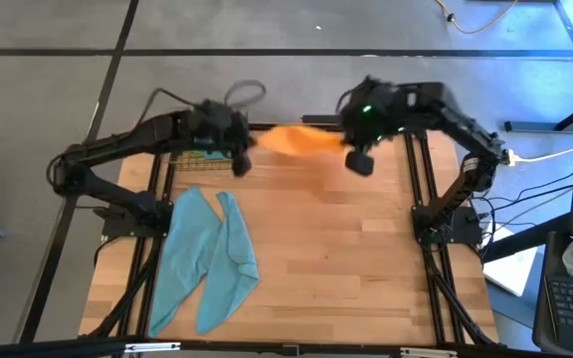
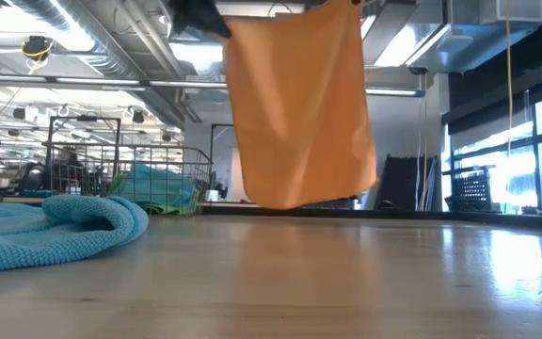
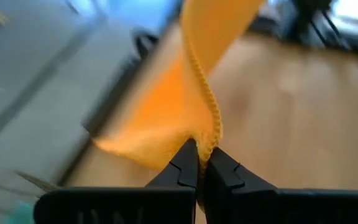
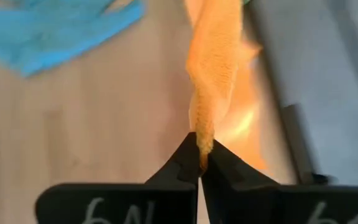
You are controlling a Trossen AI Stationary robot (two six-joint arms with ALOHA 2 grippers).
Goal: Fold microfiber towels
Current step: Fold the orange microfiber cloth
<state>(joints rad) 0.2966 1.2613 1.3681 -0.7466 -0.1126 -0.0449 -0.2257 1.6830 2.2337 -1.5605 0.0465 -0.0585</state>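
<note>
Jaws, left: we see our left gripper (image 3: 197,163) clenched on a hemmed edge of the orange towel (image 3: 185,106), the two fingertips (image 3: 185,163) pressed together with cloth pinched between them.
Jaws, right: our right gripper (image 4: 199,163) is likewise clenched on the same orange towel (image 4: 213,93), a bunched corner caught between its tips.
Grippers on the table clock: from above, we place our left gripper (image 1: 235,149) at about 11 o'clock on the wooden table (image 1: 346,259) and our right gripper (image 1: 359,157) at about 1 o'clock, both near the far edge.
Orange towel: it stretches between our two grippers at 12 o'clock (image 1: 296,139); in the low view it hangs as a flat sheet (image 2: 299,104) with its bottom hem just clear of the tabletop.
Teal towel: one light blue cloth lies rumpled, its corners spread apart, at about 8 o'clock, well apart from the orange one; in the low view it shows as a rumpled fold (image 2: 64,226) resting on the wood.
Wire basket: we see it at the far left corner, near 10 o'clock (image 1: 182,154), holding teal and lime green cloth (image 2: 158,184).
</note>
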